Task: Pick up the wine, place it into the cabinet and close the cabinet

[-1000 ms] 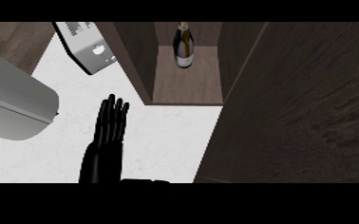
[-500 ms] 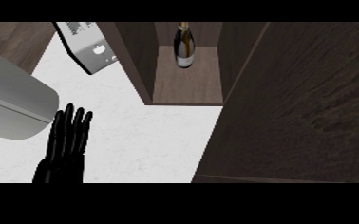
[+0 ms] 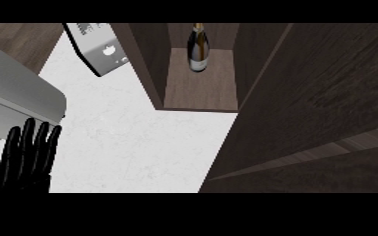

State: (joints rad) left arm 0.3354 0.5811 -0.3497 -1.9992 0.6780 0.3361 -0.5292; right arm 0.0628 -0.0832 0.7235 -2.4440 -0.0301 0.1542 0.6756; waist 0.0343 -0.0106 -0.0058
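The wine bottle (image 3: 197, 50), dark with a pale label, stands upright inside the open cabinet (image 3: 199, 90), toward the back of its wooden shelf. The cabinet door (image 3: 310, 105), a large dark wood panel, fills the right side of the head view and stands open. My left hand (image 3: 28, 155) shows at the lower left, open with straight fingers pointing up, well apart from the bottle and the cabinet. My right hand is out of sight.
A grey appliance (image 3: 22, 95) with a rounded corner sits at the left edge, just above my left hand. A silver box-like device (image 3: 100, 47) lies tilted at the top left. The white counter (image 3: 140, 145) spreads between them and the cabinet.
My left hand has drawn back to the left and downward, from the middle of the counter to the lower left corner. The bottle has not moved, but the cabinet door has begun to swing.
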